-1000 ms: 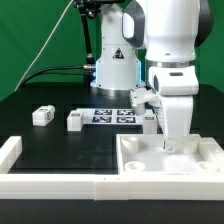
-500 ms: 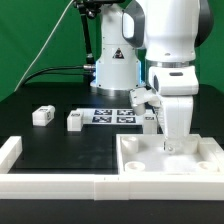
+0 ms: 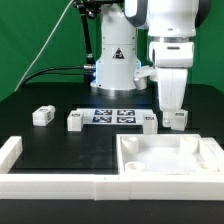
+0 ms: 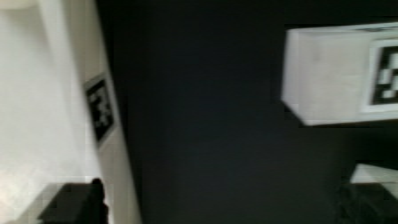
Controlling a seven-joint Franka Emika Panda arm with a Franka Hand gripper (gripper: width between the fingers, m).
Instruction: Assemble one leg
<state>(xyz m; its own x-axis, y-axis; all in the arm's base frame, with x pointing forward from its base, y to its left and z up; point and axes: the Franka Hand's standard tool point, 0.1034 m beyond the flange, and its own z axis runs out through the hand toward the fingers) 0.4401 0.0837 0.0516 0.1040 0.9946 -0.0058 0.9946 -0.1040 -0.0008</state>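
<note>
Exterior view: end effector (image 3: 172, 122) spread wide, empty; the legs lie flat.

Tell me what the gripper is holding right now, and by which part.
Nothing. The gripper is open: the wrist view shows only black table and a white rim between its fingers, and the nearest leg sits clear of them.
</note>
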